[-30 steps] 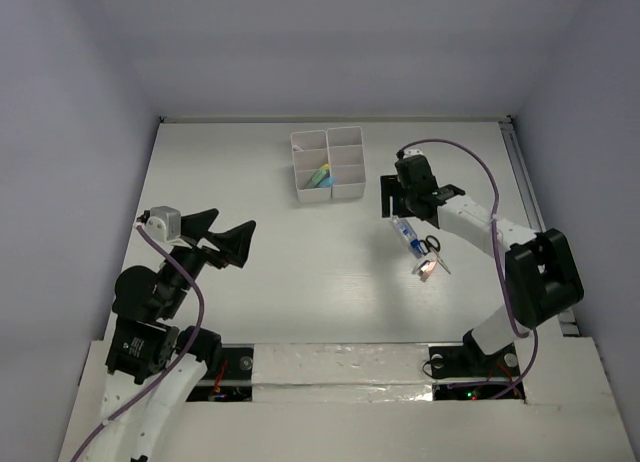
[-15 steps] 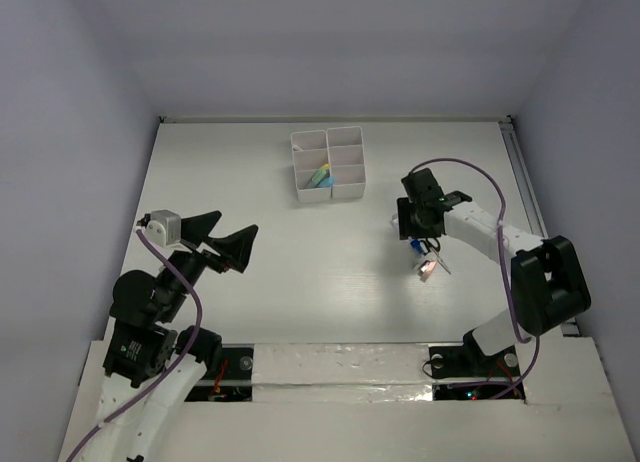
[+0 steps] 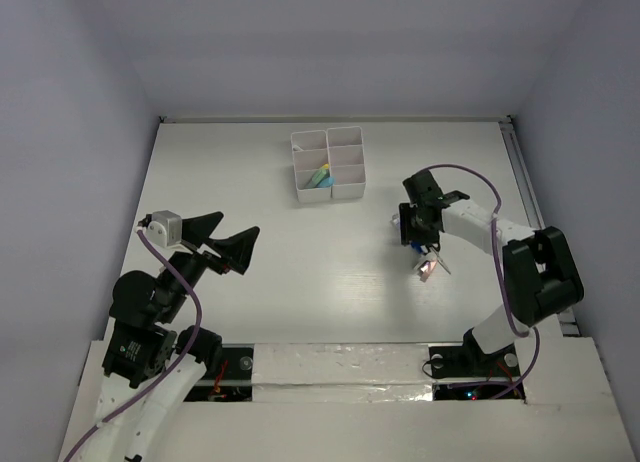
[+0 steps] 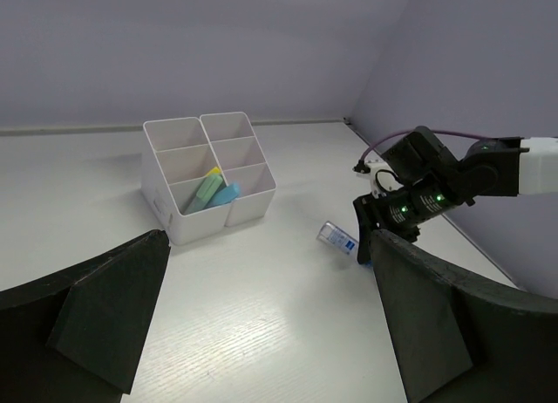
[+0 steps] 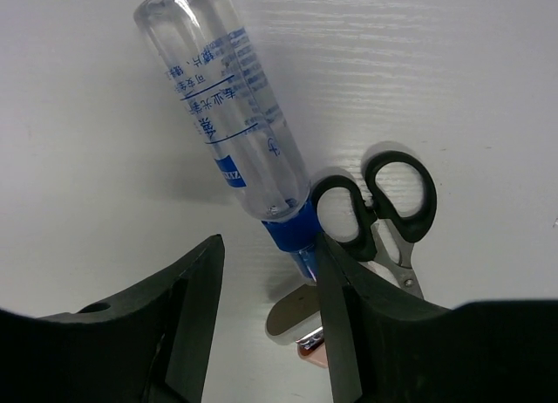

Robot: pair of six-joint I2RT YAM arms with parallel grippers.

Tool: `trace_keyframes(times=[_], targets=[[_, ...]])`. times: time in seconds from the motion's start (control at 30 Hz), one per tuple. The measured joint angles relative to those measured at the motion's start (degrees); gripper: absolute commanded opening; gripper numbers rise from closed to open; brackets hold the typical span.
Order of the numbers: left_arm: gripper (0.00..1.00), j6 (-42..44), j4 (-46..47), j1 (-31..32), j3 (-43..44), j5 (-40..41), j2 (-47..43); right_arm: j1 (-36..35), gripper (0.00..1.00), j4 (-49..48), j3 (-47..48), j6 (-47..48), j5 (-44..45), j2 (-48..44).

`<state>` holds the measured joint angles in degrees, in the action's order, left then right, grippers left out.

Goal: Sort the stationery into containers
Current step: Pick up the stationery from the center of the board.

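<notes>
Down from beside the white organizer [image 3: 345, 191] a second ago, the right gripper [image 3: 416, 244] now sits low over the pile on the right of the table [image 3: 300, 282]; the left gripper [image 3: 238, 223] hangs spread wide, well apart from it. Left wrist view: a pale-green marker [image 4: 207, 187] and a blue marker [image 4: 226, 194] lean in the organizer's near row. Right wrist view: half-spread fingers [image 5: 196, 298] straddle the blue cap of the blue-labelled tube [image 5: 222, 115], not pinching it; the tube lies flat, touching the black-handled scissors [image 5: 397, 198].
</notes>
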<state>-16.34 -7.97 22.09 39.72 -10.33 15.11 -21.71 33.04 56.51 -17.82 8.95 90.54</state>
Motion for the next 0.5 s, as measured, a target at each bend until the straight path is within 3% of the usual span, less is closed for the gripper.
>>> trace_keyframes(times=[0.2,0.5], targets=[[0.99,0.00,-0.02,0.04,0.00,0.04,-0.15,0.00,0.45,-0.09,-0.13,-0.07,-1.88,1.92],[0.99,0.00,-0.02,0.04,0.00,0.04,-0.31,0.00,0.46,-2.29,-3.32,-0.39,-6.16,1.73]])
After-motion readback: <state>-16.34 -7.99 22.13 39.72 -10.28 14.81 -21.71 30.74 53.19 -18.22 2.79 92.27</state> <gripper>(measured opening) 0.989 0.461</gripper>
